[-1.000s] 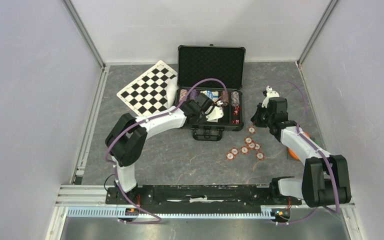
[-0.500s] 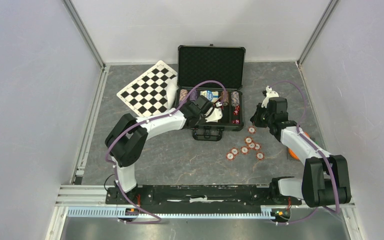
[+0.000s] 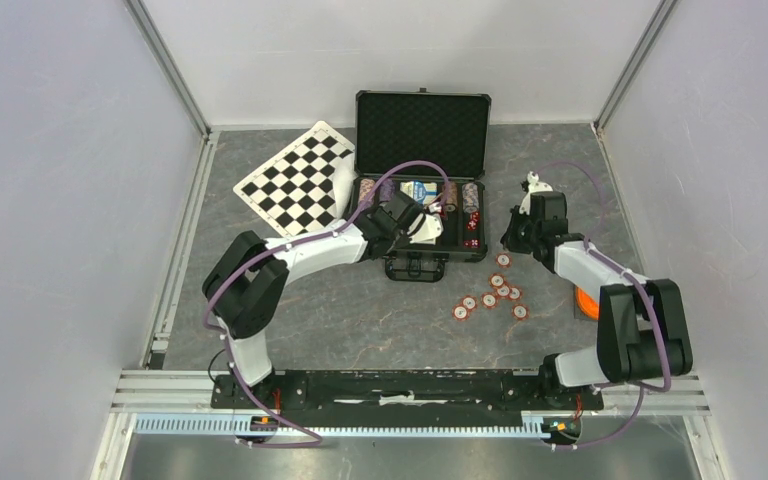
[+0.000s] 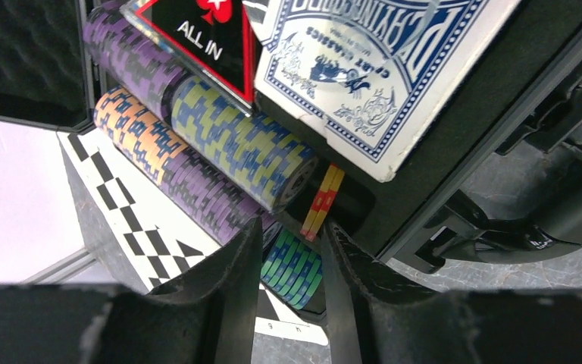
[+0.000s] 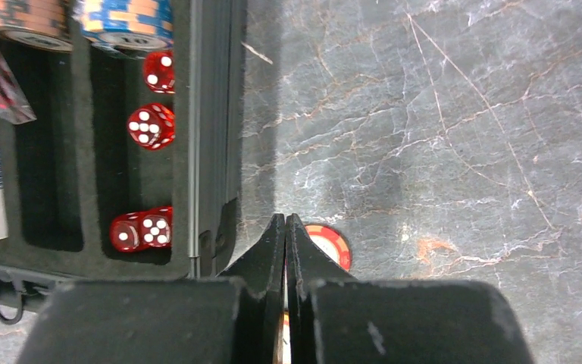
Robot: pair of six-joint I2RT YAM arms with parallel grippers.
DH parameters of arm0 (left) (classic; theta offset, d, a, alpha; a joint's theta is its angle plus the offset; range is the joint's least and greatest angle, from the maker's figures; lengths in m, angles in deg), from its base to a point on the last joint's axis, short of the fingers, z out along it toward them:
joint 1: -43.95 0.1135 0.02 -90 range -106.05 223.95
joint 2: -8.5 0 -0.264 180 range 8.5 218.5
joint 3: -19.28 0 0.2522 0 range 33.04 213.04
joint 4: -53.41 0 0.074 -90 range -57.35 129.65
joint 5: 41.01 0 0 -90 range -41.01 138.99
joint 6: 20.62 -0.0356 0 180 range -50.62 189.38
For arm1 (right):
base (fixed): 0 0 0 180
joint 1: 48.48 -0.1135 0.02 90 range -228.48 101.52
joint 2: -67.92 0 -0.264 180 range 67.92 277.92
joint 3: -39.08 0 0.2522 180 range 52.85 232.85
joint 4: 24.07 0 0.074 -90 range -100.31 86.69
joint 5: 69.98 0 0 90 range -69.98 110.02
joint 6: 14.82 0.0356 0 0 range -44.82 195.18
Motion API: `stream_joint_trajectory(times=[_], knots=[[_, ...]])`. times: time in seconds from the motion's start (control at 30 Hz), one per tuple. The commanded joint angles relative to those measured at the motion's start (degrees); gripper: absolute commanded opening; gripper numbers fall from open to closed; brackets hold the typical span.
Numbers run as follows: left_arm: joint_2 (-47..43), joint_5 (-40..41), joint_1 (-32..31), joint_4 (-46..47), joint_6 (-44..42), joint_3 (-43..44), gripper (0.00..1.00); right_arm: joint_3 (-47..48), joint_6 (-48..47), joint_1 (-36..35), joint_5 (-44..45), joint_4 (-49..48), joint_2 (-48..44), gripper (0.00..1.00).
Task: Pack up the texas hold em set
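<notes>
1. Your case [image 3: 422, 130] is open at the far middle of the table [image 3: 360, 310], lid upright and handle on the near side. The board [image 3: 295, 180] lies just left of it.
2. Left gripper [image 4: 291, 227] hangs over the near-left part of the tray with its jaws parted and nothing visibly gripped. A green-blue stack [image 4: 292, 267] shows in the gap (whether it touches the fingers [image 4: 235, 280], you cannot tell).
3. In the left wrist view, the rows of chips [image 4: 242, 148] stand on edge in the foam slots: purple, orange, yellow-blue. Two yellow-red chips stand at the end of a row.
4. The blue-backed deck [image 4: 364, 68] sits beside those rows, and the ALL IN button [image 4: 197, 30] rests on top of them.
5. Right gripper [image 5: 286, 227] is clenched, fingers flat together with nothing between. It is over bare table just outside the case's right wall.
6. A red-white chip [image 5: 332, 244] lies flat on the table right at its tips, partly hidden by them.
7. Four red dice [image 5: 151, 125] sit in the rightmost slot, with the near two touching.
8. Loose chips [image 3: 490, 292] are clustered on the table near-right of the case. An orange object [image 3: 588, 303] sits right of them, partly under the right arm.
</notes>
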Motion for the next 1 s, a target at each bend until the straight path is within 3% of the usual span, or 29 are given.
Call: stream_joint_trajectory(times=[0.0, 0.63, 0.97], knots=[[-3.15, 2.67, -0.35, 4.76, 0.48, -1.23, 0.42, 2.0, 0.34, -0.01, 2.29, -2.78, 2.94, 0.01], [-2.16, 5.39, -0.87, 12.75, 0.75, -3.93, 0.47, 3.49, -0.83, -0.36, 8.2, -3.11, 9.04, 0.01], [-0.85, 7.79, -0.87, 15.18, 0.59, -5.56, 0.49, -5.23, -2.31, -2.37, 5.13, -1.04, 2.62, 0.02]])
